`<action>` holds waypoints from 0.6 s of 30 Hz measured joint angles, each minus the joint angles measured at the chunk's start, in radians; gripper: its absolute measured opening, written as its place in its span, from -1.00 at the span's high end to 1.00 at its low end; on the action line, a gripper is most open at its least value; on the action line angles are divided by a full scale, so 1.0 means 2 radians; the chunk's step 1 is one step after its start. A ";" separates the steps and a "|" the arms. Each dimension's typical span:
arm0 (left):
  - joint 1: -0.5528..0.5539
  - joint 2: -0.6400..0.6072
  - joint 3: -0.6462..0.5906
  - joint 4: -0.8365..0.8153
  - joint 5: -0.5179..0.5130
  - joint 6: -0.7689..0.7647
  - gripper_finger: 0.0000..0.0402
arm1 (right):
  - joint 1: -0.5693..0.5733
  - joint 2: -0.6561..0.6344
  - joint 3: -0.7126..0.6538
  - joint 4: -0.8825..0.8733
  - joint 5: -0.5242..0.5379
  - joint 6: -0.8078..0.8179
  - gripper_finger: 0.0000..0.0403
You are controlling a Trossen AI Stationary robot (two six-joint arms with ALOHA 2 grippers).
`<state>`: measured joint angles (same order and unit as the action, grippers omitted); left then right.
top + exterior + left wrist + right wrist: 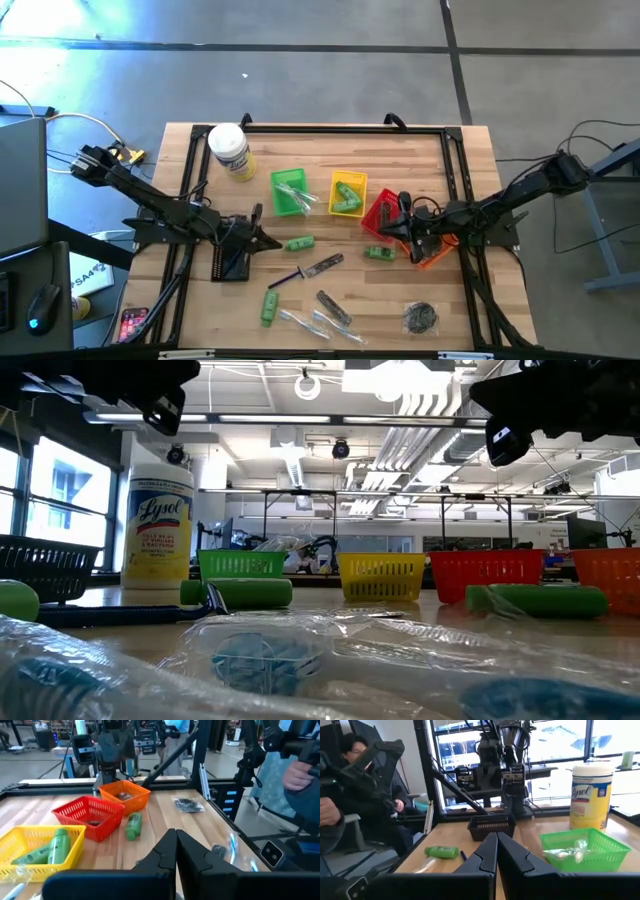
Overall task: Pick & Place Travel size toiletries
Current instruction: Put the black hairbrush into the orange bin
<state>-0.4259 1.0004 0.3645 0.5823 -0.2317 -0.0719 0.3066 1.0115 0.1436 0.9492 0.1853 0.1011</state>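
Both grippers, left (268,241) and right (404,240), hover with fingers together; the left should open a little short of the green bottle (299,243) just ahead.

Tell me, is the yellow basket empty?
No, the yellow basket holds green bottles, seen plainly from above.

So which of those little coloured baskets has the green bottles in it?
The yellow basket, in the middle of the row. Two green bottles lie inside it; the green basket beside it holds only clear packets.

High cam overhead; low cam table-level; wrist cams face inward.
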 joint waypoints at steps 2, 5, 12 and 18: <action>0.000 0.000 0.000 -0.006 -0.007 -0.007 1.00 | -0.004 0.000 0.000 -0.002 0.001 -0.009 0.99; 0.000 0.000 0.000 -0.030 -0.020 -0.039 1.00 | -0.004 0.000 0.000 -0.007 0.003 -0.013 0.99; 0.000 0.010 0.000 -0.054 -0.021 -0.102 1.00 | 0.001 0.000 0.000 -0.009 0.002 0.011 0.99; -0.004 0.049 0.000 -0.028 -0.022 -0.103 0.81 | 0.001 0.006 0.000 -0.017 0.022 0.014 0.99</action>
<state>-0.4336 1.0985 0.3645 0.5261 -0.2763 -0.2783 0.3077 1.0225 0.1433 0.9150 0.2291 0.1282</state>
